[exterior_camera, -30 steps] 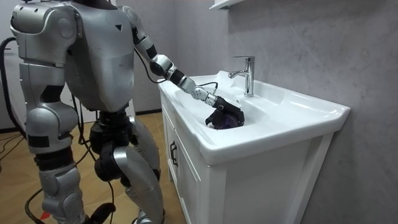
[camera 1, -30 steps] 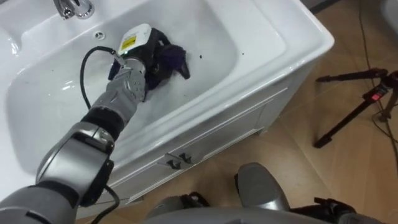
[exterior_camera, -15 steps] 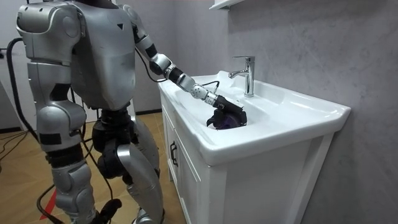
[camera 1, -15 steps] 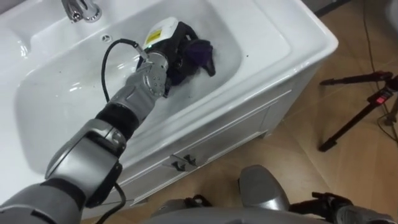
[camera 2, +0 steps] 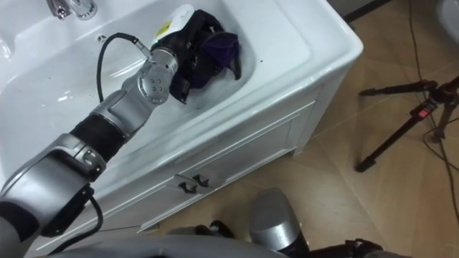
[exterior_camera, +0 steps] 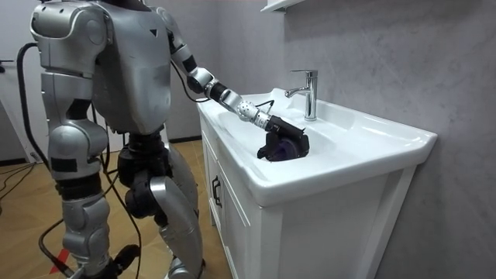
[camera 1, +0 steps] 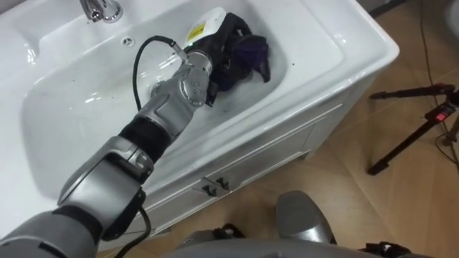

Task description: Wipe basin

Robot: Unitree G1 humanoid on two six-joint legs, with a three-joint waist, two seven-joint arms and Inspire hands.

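Observation:
The white basin tops a white vanity, and I stand in front of it. My left arm reaches in from the lower left. My left hand is black, and its fingers are curled on a dark purple cloth that it presses against the basin's floor at the right end. The cloth bunches out beyond the fingers. In the room view the left hand rests on the cloth, below and in front of the chrome tap. The right eye view shows the same hand and cloth.
The tap's base and a small overflow hole are at the basin's back. The vanity front has doors with dark handles. A black tripod stands on the wooden floor to the right. A grey wall backs the basin.
My left hand has slid the cloth along the basin floor toward its right end. In the room view my arm stretches further over the basin and my body has shifted a little.

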